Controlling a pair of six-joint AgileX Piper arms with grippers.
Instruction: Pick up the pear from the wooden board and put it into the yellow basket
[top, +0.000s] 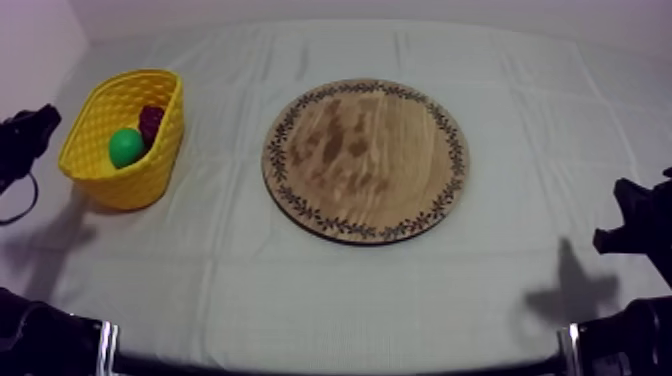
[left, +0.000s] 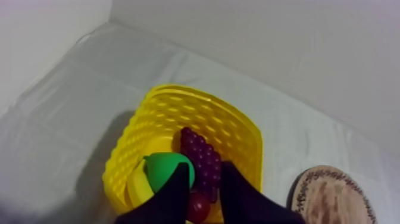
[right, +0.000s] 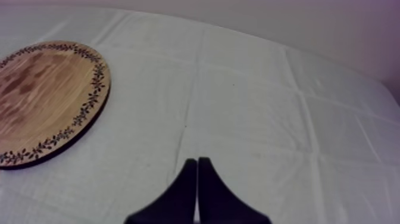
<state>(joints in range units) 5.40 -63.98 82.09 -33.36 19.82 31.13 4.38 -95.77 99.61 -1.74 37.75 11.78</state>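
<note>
Now | smooth green pear (left: 163, 171) in lattice-walled yellow basket (left: 178, 95) | left end effector (left: 206, 174) slightly open | right end effector (right: 197, 162) pressed together

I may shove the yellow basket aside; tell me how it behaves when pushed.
The yellow basket looks like light lattice plastic, so probably slides easily. Its base seems narrower than its rim; a high push might tip it.

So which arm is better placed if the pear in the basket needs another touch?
Left, probably. The left gripper is slightly open close by the basket, with the pear down inside it. The right gripper is shut over the cloth on the other side of the board.
</note>
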